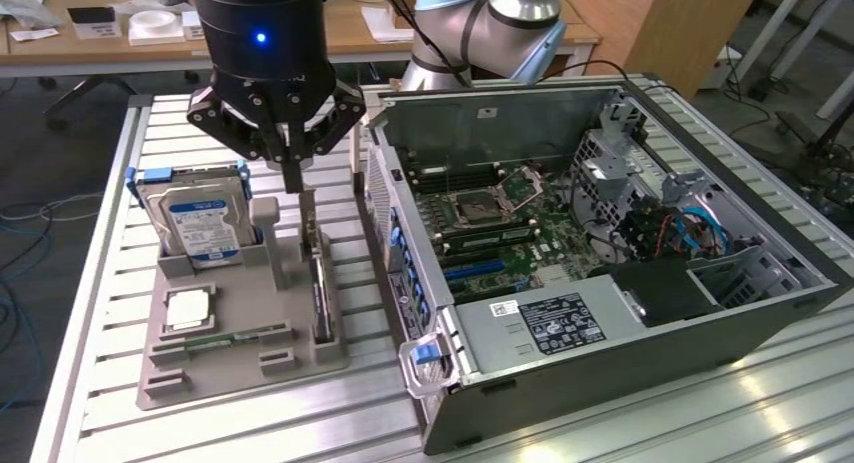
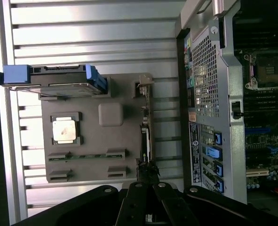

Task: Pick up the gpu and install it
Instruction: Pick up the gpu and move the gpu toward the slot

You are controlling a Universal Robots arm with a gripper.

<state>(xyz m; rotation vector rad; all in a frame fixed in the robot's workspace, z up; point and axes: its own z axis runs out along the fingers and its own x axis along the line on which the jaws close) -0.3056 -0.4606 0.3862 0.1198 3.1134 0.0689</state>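
The gpu (image 1: 319, 288) stands on edge in a slot along the side of the grey holder tray (image 1: 227, 373) nearest the case, a thin dark card with a silvery bracket at its far end. In the wrist view the gpu (image 2: 146, 136) shows edge-on as a narrow strip. My gripper (image 1: 291, 181) hangs above the card, toward the end away from the bracket, with its fingers shut together. In the wrist view the gripper (image 2: 148, 173) sits over one end of the card. The tips do not touch the card.
The tray also holds a hard drive (image 1: 200, 221) in blue rails, a CPU (image 1: 187, 309) and a RAM stick (image 1: 224, 337). The open computer case (image 1: 561, 368) lies on the exterior view's right, with its motherboard (image 1: 497, 223) exposed. All rest on a slatted metal table (image 1: 94, 313).
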